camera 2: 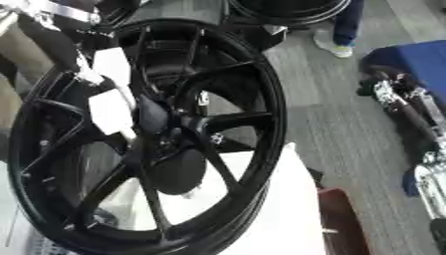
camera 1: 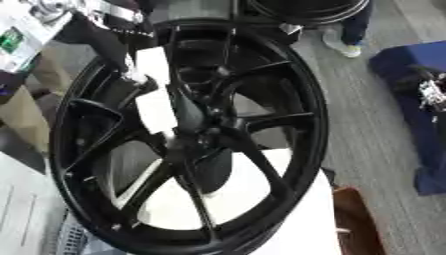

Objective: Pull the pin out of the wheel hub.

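Black multi-spoke wheel [camera 1: 187, 134] fills most of both views, standing tilted on its rim, top leaning toward upper left. Spokes run from rim to the hub [camera 1: 193, 142] at centre. The pin cannot be picked out against the black hub; no separate shape is clear there.

Left arm comes in from upper left, black with silver joints. Left hand [camera 1: 178, 107] lies over the spokes just above the hub, dark against dark metal; whether its fingers are straight or curled cannot be told, nor whether it holds anything.

Two white rectangular labels [camera 1: 155, 107] sit one above the other near the forearm, in front of the upper spokes. No writing legible on them. No brand marking readable on wheel.

Right arm [camera 2: 409, 117], black and silver, shows at the right edge in the right eye view, well apart from the wheel, in front of a blue block [camera 1: 418, 79]. Right hand not made out.

White tabletop [camera 1: 270, 209] visible behind and below the wheel through the spoke gaps. Grey floor [camera 1: 366, 124] to the right. Another dark wheel [camera 1: 305, 10] at the top edge. Whitish surface with green patch upper left, any text unreadable.
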Robot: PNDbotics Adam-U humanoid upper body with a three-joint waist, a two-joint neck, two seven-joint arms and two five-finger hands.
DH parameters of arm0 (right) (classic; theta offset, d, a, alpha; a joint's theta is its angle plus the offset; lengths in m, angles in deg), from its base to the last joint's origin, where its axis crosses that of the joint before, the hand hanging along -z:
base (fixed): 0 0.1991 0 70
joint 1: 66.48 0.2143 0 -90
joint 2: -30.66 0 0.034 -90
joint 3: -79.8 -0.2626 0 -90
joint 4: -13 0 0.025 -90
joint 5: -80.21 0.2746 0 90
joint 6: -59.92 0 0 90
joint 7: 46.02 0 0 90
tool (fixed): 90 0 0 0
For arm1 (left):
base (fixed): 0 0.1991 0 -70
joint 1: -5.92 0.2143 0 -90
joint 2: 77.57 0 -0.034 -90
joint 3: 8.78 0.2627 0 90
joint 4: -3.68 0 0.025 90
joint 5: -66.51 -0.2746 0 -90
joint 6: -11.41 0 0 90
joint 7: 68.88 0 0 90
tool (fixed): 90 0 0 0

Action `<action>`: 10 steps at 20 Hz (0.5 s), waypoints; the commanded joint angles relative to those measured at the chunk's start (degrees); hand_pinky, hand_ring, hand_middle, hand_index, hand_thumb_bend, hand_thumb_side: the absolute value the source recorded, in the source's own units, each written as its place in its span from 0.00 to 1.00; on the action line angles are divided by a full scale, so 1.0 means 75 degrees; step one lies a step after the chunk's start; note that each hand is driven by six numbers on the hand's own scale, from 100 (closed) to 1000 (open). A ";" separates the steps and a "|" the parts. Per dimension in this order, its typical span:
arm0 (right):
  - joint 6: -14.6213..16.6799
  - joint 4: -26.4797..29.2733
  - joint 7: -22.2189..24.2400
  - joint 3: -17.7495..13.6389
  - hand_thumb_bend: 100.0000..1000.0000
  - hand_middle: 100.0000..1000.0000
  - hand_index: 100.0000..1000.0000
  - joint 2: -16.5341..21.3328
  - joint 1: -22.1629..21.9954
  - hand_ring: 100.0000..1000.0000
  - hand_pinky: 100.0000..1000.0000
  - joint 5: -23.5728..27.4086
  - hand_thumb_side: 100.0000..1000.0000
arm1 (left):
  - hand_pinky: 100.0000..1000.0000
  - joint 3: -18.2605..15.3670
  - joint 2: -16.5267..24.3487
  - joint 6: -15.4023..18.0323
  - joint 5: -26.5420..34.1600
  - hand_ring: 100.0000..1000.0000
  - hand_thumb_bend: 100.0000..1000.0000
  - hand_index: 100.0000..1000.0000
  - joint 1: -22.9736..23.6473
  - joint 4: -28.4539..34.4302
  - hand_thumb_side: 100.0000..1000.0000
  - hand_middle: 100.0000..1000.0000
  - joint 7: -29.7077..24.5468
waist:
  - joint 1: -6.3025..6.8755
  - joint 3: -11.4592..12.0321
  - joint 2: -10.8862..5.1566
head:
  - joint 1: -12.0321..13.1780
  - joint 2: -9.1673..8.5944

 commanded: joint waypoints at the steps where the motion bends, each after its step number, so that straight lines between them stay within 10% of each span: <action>1: 0.0018 0.0057 0.0020 -0.0082 0.00 0.65 0.81 0.0111 0.0068 0.73 0.97 0.0053 0.54 | 0.64 -0.0113 0.0107 -0.0073 0.0109 0.50 0.27 0.51 -0.0197 0.0035 0.17 0.35 0.0016 | -0.0033 -0.0017 -0.0121 | 0.0009 -0.0087; 10: 0.0020 0.0044 0.0017 -0.0098 0.00 0.65 0.81 0.0112 0.0057 0.73 0.97 0.0064 0.54 | 0.62 -0.0504 0.0417 -0.0402 0.0650 0.43 0.23 0.37 -0.0265 0.0586 0.12 0.20 0.0016 | -0.0051 0.0015 -0.0132 | -0.0021 -0.0047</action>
